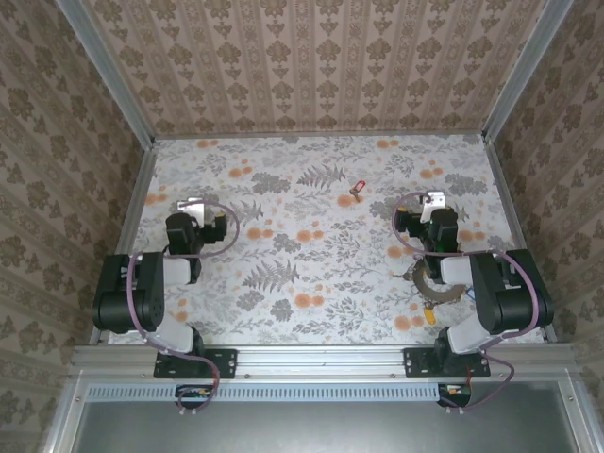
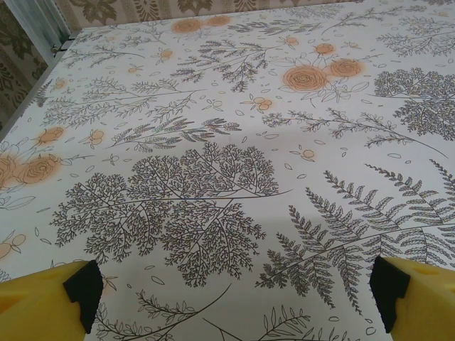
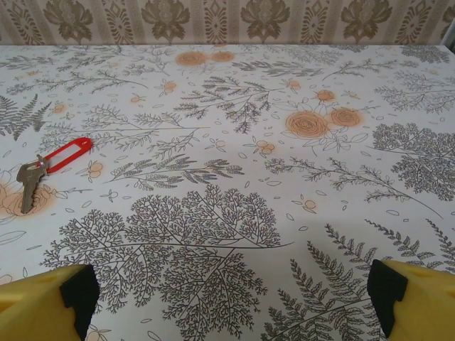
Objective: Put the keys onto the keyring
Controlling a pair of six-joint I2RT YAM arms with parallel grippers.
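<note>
The big flowery table has two arms sitting at its near edge. The left gripper is wide open and empty. The right gripper is wide open and empty too. The keyring lies by the right arm, partly tucked under it, with a yellow key just beside it. The red-tagged key lies flat, well apart, toward the back. I think the right arm should fetch it: come straight down slowly and pinch the flat red tag, not the thin metal.
</note>
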